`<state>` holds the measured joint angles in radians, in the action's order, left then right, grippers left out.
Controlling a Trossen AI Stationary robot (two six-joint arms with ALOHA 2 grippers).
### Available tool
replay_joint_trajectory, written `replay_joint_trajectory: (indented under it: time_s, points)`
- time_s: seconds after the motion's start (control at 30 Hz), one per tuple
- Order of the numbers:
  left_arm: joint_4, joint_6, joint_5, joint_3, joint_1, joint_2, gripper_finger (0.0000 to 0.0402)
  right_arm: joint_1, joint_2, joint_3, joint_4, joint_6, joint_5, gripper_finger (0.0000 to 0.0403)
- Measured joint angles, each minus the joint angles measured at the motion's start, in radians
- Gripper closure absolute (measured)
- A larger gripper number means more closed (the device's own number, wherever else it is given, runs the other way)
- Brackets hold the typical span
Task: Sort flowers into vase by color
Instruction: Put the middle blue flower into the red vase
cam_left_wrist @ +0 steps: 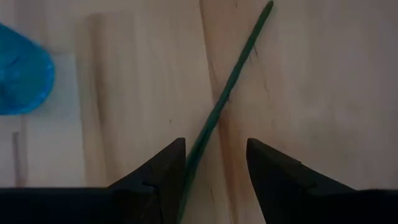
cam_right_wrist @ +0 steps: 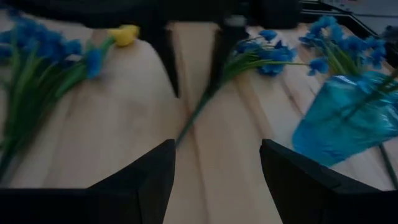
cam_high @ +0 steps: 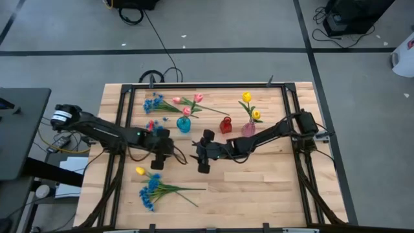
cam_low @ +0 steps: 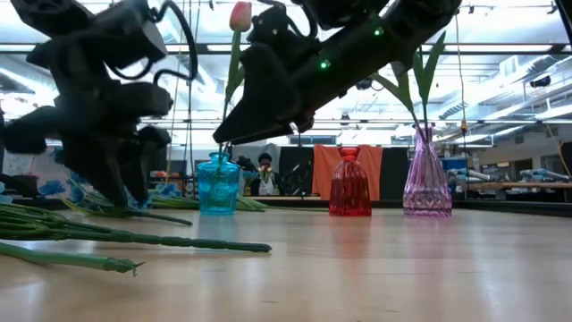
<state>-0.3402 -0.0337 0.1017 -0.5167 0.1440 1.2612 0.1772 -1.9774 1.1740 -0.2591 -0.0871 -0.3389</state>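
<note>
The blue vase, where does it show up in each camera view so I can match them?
High view: blue vase towards the back of the table, left of centre, left of the red vase.
Low view: left of centre, a pink tulip standing in it.
Left wrist view: blue shape at the left edge.
Right wrist view: at right, tilted.
Shared landmark: the red vase, high and low views only.

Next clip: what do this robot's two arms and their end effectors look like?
Both arms are black, jointed and slim. The left arm has a white band near its base; black cables loop beside its end effector. The right arm shows small green lights in the low view. Each end effector, including the right one, has two dark wedge-shaped fingers.
</note>
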Motion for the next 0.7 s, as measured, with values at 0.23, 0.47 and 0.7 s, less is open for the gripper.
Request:
replay_joint_trajectory:
  time_s: [0.23, 0.47, 0.7]
  points:
    - [0.054, -0.05, 0.046, -0.003, 0.0, 0.092, 0.0234, 0.04, 0.0, 0.0, 0.001, 0.002, -0.038, 0.0159]
    - [0.055, -0.058, 0.024, -0.004, 0.004, 0.1, 0.0343, 0.055, 0.0, 0.0, 0.001, -0.005, -0.064, 0.0159]
    - [0.048, -0.004, 0.001, -0.027, 0.009, 0.098, 0.038, 0.055, 0.0, 0.0, 0.007, -0.047, -0.059, 0.0159]
